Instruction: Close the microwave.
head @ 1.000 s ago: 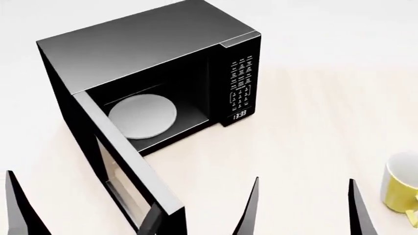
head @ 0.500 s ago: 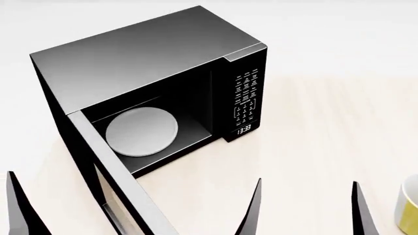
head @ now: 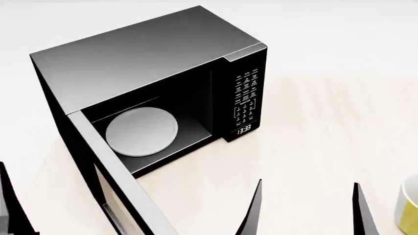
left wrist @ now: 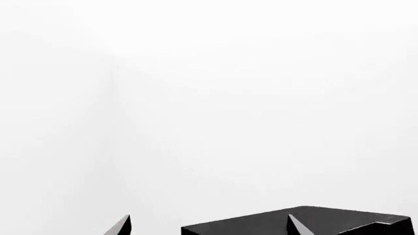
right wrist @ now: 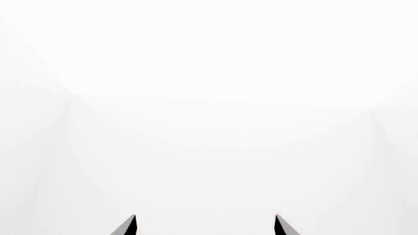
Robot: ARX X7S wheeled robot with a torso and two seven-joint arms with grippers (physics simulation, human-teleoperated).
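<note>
The black microwave (head: 140,54) stands on the pale wooden table (head: 326,127) with its windowed door (head: 111,171) swung wide open toward me at the lower left. The white turntable plate (head: 142,132) lies inside; the keypad (head: 245,98) and clock (head: 243,129) face right. My left gripper (left wrist: 207,226) is open; in its wrist view a dark corner of the microwave (left wrist: 248,227) lies just past the tips. In the head view only one of its fingers (head: 7,205) shows, left of the door. My right gripper (head: 307,213) is open and empty, right of the door; it also shows in the right wrist view (right wrist: 205,226).
A yellow mug (head: 408,205) stands at the right edge of the head view, just right of my right gripper. A plain white wall (right wrist: 209,98) fills both wrist views.
The head view shifted, so the microwave looks nearer and the mug slid toward the right edge. Since half a second ago my left finger moved left and slightly higher. The door has not moved.
</note>
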